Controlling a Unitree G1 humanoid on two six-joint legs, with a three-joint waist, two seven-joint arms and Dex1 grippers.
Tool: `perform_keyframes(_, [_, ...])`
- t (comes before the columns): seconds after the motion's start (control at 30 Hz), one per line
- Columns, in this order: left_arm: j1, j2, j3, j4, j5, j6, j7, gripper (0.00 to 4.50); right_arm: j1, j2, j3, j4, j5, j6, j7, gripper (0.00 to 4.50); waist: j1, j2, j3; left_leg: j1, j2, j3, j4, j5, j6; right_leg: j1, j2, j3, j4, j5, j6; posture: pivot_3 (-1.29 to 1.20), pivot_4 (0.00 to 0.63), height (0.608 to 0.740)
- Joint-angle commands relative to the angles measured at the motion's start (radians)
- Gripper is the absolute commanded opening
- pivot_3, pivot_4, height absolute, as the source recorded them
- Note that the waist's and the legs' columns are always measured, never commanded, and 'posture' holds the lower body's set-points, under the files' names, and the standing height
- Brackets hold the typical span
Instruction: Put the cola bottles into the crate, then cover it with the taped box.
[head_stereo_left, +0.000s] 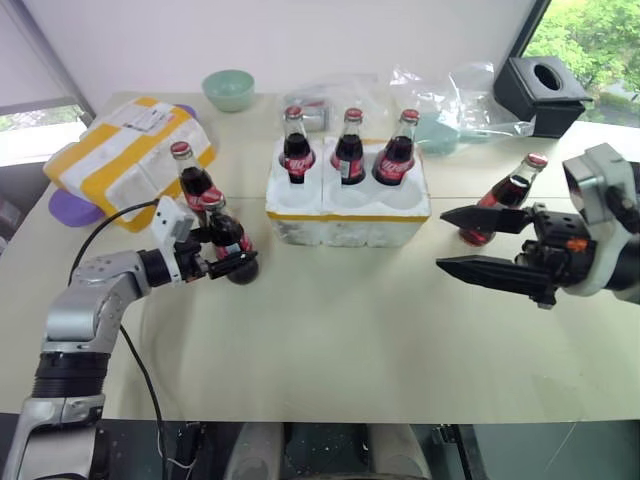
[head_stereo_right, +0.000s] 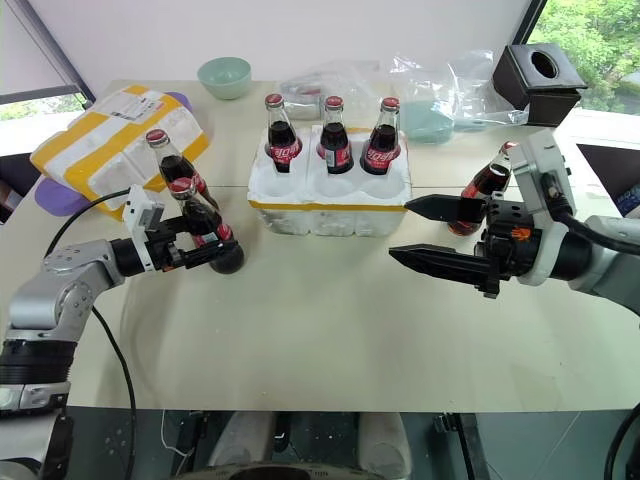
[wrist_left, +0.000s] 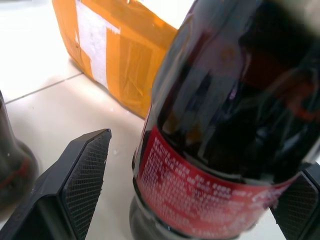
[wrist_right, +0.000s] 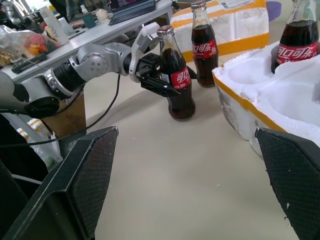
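Styrofoam crate (head_stereo_left: 345, 215), three cola bottles (head_stereo_left: 349, 148) inside

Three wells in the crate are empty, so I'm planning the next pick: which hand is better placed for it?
Left. The left hand already has its open fingers on either side of a cola bottle on the table. The right hand hangs open with nothing between its fingers, short of the bottle behind it.

The right tool (head_stereo_left: 492, 245) partly hides a cola bottle (head_stereo_left: 510, 190) behind it.
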Motion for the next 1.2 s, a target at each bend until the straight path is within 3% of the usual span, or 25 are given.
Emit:
perform_keyframes(0.03, [-0.014,0.003,0.004,-0.008,-0.003,-0.017,-0.018,4.22,-0.015,-0.006,-0.026,-0.027,0.018,-0.018,-0.006,4.5,-0.001,0.0,0.0,0.0,0.0,0.0,0.0,0.0,0.0,0.0,0.0,0.0,0.0,0.0,0.0,0.0,0.15,0.739])
perform_keyframes(0.17, [-0.002,0.021,0.009,-0.019,-0.007,-0.004,-0.04,2.8,-0.02,-0.008,-0.024,-0.032,0.023,-0.018,-0.009,4.5,-0.001,0.0,0.0,0.0,0.0,0.0,0.0,0.0,0.0,0.0,0.0,0.0,0.0,0.0,0.0,0.0,0.15,0.739])
perform_keyframes(0.47, [0.022,0.127,0.023,-0.155,-0.08,0.114,-0.131,2.83,0.0,0.007,-0.009,-0.033,-0.001,-0.028,-0.002,4.5,-0.001,0.0,0.0,0.0,0.0,0.0,-0.001,0.0,0.0,-0.001,0.0,0.0,0.0,0.0,0.0,0.0,0.15,0.739])
perform_keyframes(0.73, [-0.218,0.177,0.001,-0.232,-0.216,0.319,-0.176,2.83,0.0,0.035,0.022,-0.041,-0.007,-0.044,-0.021,4.5,0.012,-0.004,0.002,-0.002,0.0,-0.001,0.0,0.0,0.0,-0.001,0.0,-0.001,-0.001,0.0,0.0,0.0,0.15,0.739])
perform_keyframes(0.83, [-0.324,0.147,-0.038,-0.218,-0.213,0.348,-0.159,2.83,0.009,0.047,0.024,-0.05,-0.007,-0.053,-0.035,4.5,0.015,-0.004,0.002,-0.002,0.0,-0.001,0.0,0.0,0.0,-0.001,0.0,-0.001,-0.001,0.001,0.001,0.0,0.15,0.739])
perform_keyframes(0.97, [-0.563,-0.016,-0.155,-0.143,-0.171,0.363,-0.087,2.83,0.056,0.064,-0.007,-0.081,0.002,-0.062,-0.063,4.5,0.029,-0.005,0.003,-0.003,0.0,-0.003,0.001,0.0,0.0,-0.001,0.001,-0.002,0.0,0.002,0.004,0.0,0.15,0.739])
perform_keyframes(1.2, [-0.774,-0.218,-0.229,0.04,-0.046,0.345,0.082,2.83,0.091,0.076,-0.031,-0.108,0.003,-0.08,-0.113,4.5,0.012,-0.005,0.003,-0.014,0.0,-0.004,0.014,-0.002,0.004,-0.004,0.002,-0.002,0.001,0.004,0.007,0.0,0.15,0.739])
